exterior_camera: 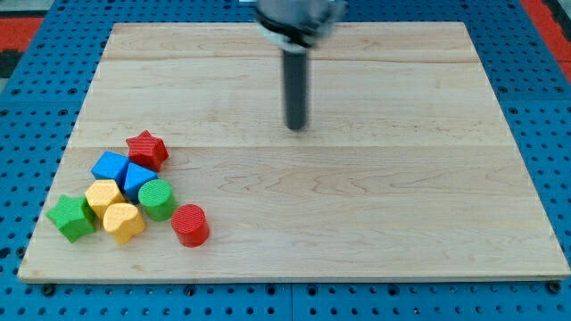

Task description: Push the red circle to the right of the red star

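The red circle point(190, 224) lies near the view's bottom left, just right of a green circle. The red star point(146, 149) lies above and left of it, at the top of the block cluster. My tip point(295, 127) stands near the board's upper middle, far to the right of and above both red blocks, touching nothing.
Around the red blocks lie a blue block point(111, 167), a blue block point(138, 178), a green circle point(157, 199), two yellow blocks point(103, 194) point(123, 221) and a green star-like block point(70, 217). The wooden board point(375, 205) lies on a blue pegboard.
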Available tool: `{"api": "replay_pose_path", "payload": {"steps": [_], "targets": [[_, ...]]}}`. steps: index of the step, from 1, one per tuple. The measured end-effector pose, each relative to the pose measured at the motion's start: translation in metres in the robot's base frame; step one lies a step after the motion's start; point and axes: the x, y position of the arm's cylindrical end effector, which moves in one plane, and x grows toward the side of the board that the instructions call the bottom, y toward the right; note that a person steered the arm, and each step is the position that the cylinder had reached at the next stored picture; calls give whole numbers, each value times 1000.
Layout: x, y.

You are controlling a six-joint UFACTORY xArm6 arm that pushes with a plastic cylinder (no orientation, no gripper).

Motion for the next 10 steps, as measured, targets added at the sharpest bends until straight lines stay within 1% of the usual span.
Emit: {"api": "replay_pose_path", "payload": {"steps": [1,2,3,4,5,6,7,8,9,10], "targets": [[124,38],[168,-48],[149,-110],[115,-160],[114,-131],[147,-121],[182,-129],[136,-164],[114,-189],[131,-139]]}}
